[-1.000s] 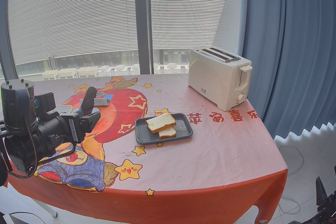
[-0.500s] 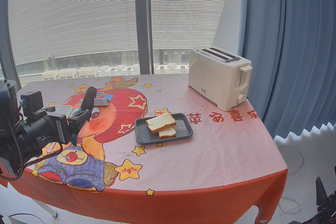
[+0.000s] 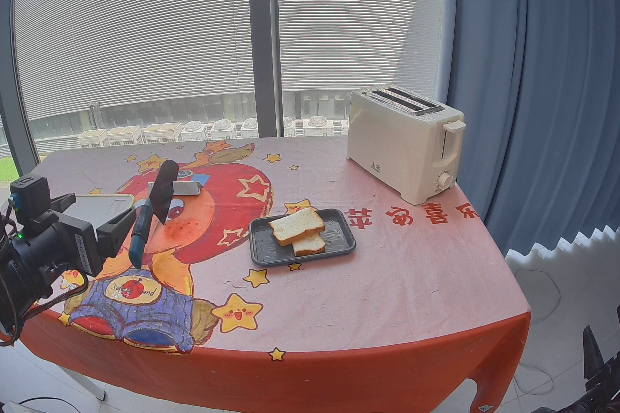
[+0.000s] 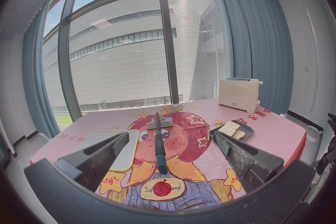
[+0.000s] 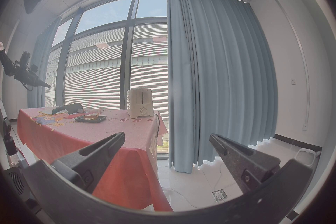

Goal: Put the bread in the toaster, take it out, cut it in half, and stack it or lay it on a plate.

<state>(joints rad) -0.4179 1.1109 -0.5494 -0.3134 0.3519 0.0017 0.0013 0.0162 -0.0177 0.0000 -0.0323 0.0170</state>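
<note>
Two pieces of bread (image 3: pixel 296 224) lie overlapping on a dark rectangular plate (image 3: pixel 265 246) in the middle of the table. The cream toaster (image 3: pixel 405 143) stands at the back right with both slots empty. A knife (image 3: pixel 150 208) with a blue handle leans on a grey rest (image 3: pixel 183 188) at the left. My left gripper (image 3: pixel 97 217) hangs open at the table's left edge, short of the knife handle (image 4: pixel 160 158), holding nothing. My right gripper (image 5: pixel 167 138) is open and empty, low and off the table's right side.
A pale cutting board (image 4: pixel 99 139) lies left of the knife. The orange printed tablecloth (image 3: pixel 387 298) is bare in front and to the right of the plate. A blue curtain (image 3: pixel 536 79) hangs right of the toaster, and a window pillar (image 3: pixel 261 27) stands behind the table.
My left arm has drawn back to the left, away from the knife, uncovering its blue handle. Knife, bread, plate and toaster have stayed put.
</note>
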